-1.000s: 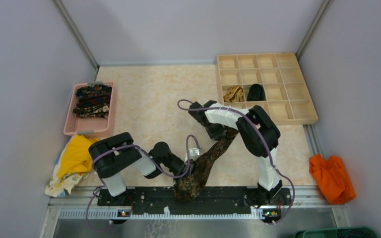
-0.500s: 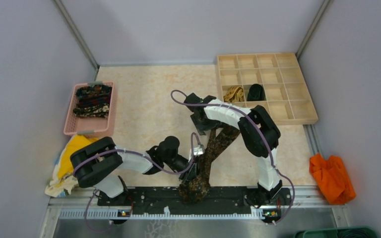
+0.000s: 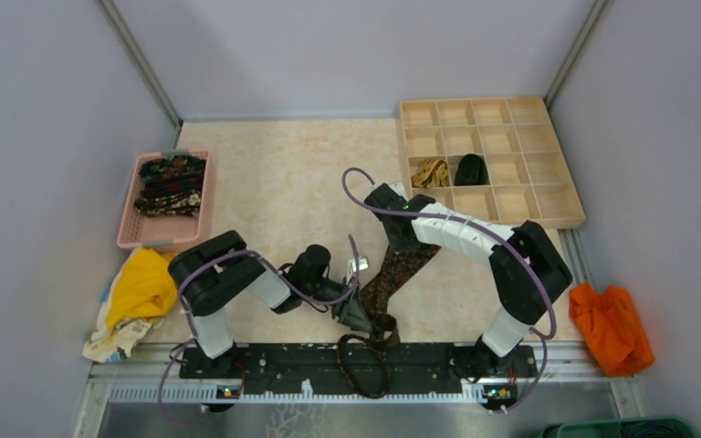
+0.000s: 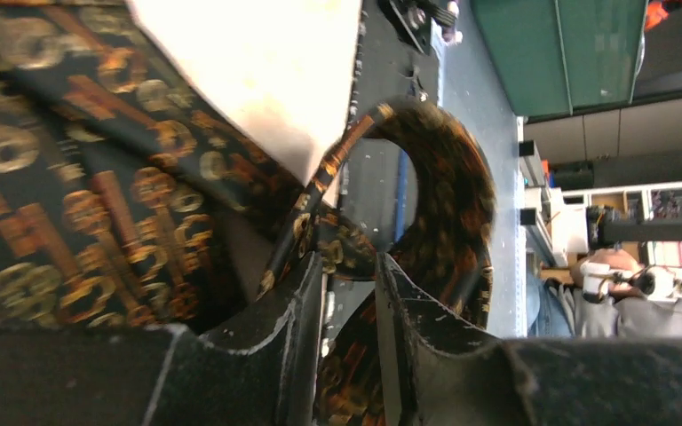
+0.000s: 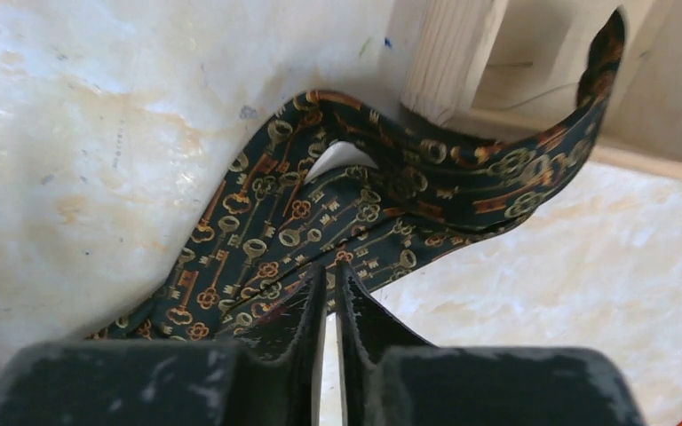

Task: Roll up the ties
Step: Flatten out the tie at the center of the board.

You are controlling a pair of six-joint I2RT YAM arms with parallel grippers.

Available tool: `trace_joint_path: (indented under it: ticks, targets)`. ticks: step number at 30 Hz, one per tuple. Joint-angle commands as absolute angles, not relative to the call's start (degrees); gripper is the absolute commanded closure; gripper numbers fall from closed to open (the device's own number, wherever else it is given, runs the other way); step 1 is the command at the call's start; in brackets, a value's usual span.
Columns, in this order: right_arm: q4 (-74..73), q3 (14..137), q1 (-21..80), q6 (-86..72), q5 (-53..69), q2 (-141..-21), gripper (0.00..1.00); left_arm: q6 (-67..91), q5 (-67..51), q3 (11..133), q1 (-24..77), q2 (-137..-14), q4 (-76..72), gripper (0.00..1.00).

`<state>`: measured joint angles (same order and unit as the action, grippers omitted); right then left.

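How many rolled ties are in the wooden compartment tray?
2. A tan-gold rolled fabric tie in the third row's leftmost cell of the wooden compartment tray, a plain black rolled tie in the adjacent cell. The right arm hides part of the near-left cell.

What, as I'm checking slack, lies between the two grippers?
Only the tie, running from the left gripper to the right gripper; the top view shows it.

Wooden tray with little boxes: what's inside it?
A tan-gold tie and a black tie, rolled up, sit in neighbouring boxes of the wooden tray. The other boxes look empty. The right arm covers part of the near left box, so that one is unsure.
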<state>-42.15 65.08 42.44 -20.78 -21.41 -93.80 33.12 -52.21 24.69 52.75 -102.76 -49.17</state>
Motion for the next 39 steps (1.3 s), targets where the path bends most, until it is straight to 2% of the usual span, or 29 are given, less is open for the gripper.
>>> trace_joint_path:
  ticks: [1,4,12,18,22,30,39]
  targets:
    - [-35.9,61.9,41.4,-22.3,-18.7,-94.5,0.96,42.9,-55.6,22.6,49.2,-106.5,-65.6,0.68]
    - [-35.4,61.5,40.8,-23.1,-19.0,-97.3,1.00,42.7,-53.8,22.0,48.8,-103.6,-63.7,0.72]
    - [-37.6,58.8,36.6,-27.2,-22.6,-103.7,1.00,31.6,-42.3,24.9,48.8,-87.3,-36.0,0.75]
    - [-32.1,49.3,27.2,-34.0,-19.1,-97.1,1.00,30.3,-38.2,28.8,49.5,-76.1,-18.8,0.77]
    - [-34.3,46.5,21.8,-36.6,-23.6,-92.9,1.00,28.9,-36.3,30.9,52.6,-72.7,-10.0,0.81]
    - [-31.2,41.1,12.5,-39.3,-21.9,-86.9,1.00,29.1,-34.7,33.7,59.0,-72.6,-0.6,0.86]
    - [-28.1,43.5,11.5,-35.1,-16.5,-85.8,1.00,32.2,-30.7,36.3,70.0,-77.4,5.7,0.90]
